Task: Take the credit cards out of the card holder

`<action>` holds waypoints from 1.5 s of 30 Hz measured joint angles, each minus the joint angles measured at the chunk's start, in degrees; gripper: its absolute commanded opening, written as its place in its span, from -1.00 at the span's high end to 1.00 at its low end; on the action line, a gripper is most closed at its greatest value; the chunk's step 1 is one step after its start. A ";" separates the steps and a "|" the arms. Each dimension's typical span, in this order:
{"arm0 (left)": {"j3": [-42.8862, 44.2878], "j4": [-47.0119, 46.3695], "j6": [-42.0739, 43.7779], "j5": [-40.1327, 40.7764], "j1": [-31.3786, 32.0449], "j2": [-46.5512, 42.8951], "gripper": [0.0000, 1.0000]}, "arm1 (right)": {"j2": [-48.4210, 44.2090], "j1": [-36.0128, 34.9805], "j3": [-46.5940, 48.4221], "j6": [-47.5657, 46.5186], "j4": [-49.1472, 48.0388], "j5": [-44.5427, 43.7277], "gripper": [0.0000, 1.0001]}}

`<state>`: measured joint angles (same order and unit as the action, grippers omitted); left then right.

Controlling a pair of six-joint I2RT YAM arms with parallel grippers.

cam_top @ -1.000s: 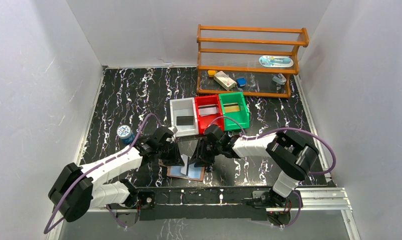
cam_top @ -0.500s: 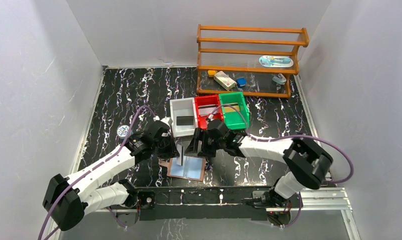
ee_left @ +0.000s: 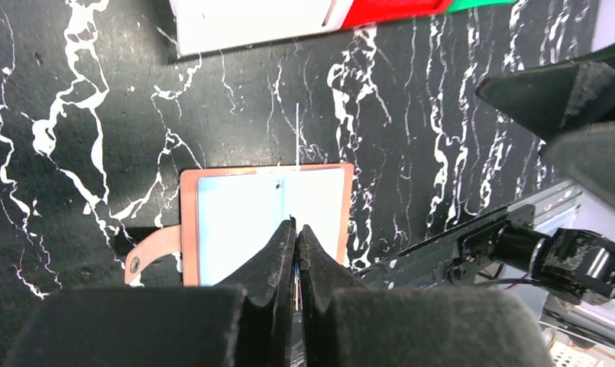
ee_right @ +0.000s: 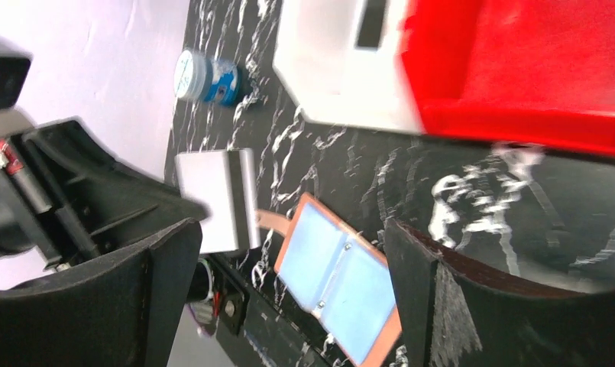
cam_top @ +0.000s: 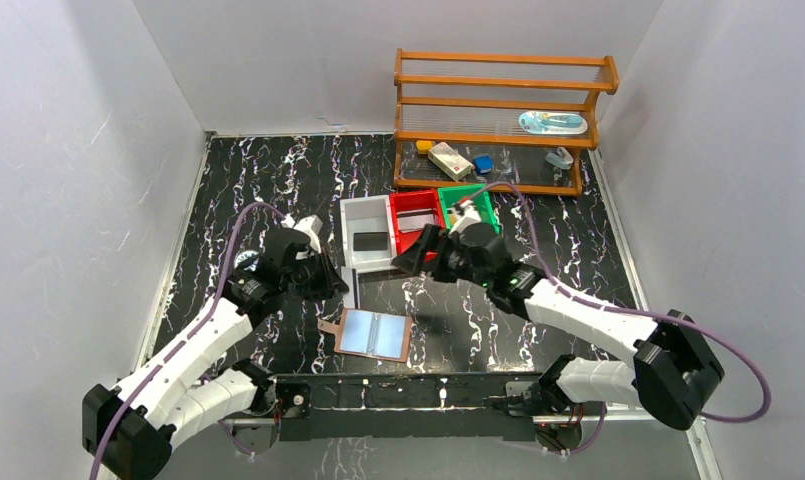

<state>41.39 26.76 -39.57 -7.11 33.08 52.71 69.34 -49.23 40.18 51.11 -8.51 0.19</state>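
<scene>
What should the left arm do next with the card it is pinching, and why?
Probably pass it to the right gripper. The left gripper is shut on a pale credit card, clear of the open card holder, and the right one is open nearby.

Our left fingers (ee_left: 285,246) now rise off the card holder (cam_top: 373,335) with a credit card (ee_right: 216,200) pinched between them, while our right fingers (ee_right: 163,298) spread wide and swing toward the red bin (cam_top: 403,205).
</scene>
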 measured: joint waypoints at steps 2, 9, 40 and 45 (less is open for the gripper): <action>0.33 -0.72 0.42 -1.22 -1.60 -0.39 1.00 | -1.68 5.62 -2.99 0.81 -2.64 4.26 -0.95; 0.72 -4.96 0.39 -7.30 -4.50 -2.23 1.00 | -2.38 16.63 -11.87 8.00 -11.06 16.17 -0.89; -8.55 -32.59 -12.98 -39.58 -13.90 -0.46 1.00 | 19.06 7.10 -4.37 22.23 -46.77 38.47 0.29; -10.23 -36.63 -14.78 -41.07 -13.94 0.61 1.00 | 19.30 7.10 -4.35 23.32 -49.07 40.59 0.51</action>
<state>31.16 -9.87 -54.35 -48.18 19.14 53.32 88.64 -42.13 35.83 74.43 -57.58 40.77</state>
